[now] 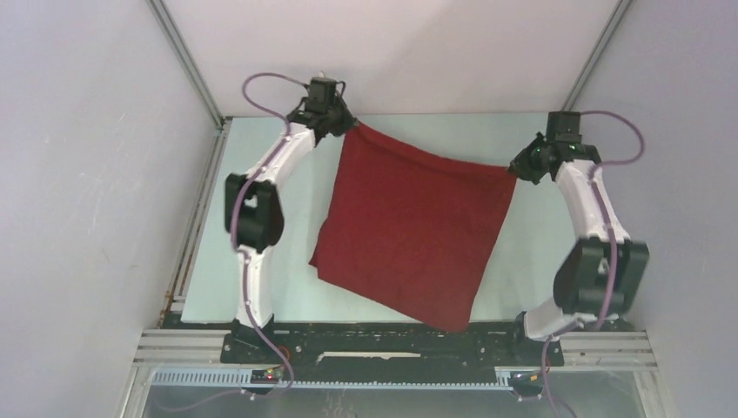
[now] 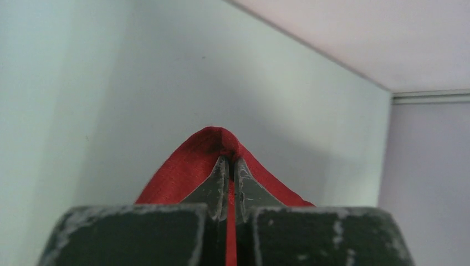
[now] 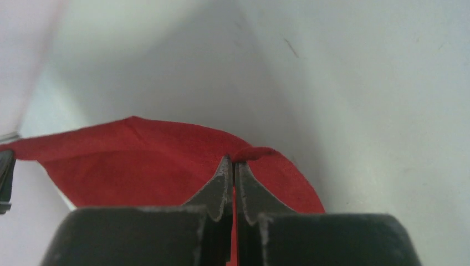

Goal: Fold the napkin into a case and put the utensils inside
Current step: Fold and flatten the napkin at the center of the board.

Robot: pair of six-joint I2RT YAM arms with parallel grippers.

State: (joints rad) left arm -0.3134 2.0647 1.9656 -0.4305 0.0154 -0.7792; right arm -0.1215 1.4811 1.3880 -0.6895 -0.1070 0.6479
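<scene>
The dark red napkin (image 1: 409, 231) spreads over the middle of the bench (image 1: 287, 300), with its nearest corner close to the near edge. Farther back, the right pincer (image 1: 515, 171) is clenched on its far-right corner. The left pincer (image 1: 352, 124) is clenched on its far-left corner, and the edge between them sags slightly.

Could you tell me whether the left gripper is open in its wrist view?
No, the left gripper is shut, with a fold of the napkin pinched between its fingertips.
</scene>
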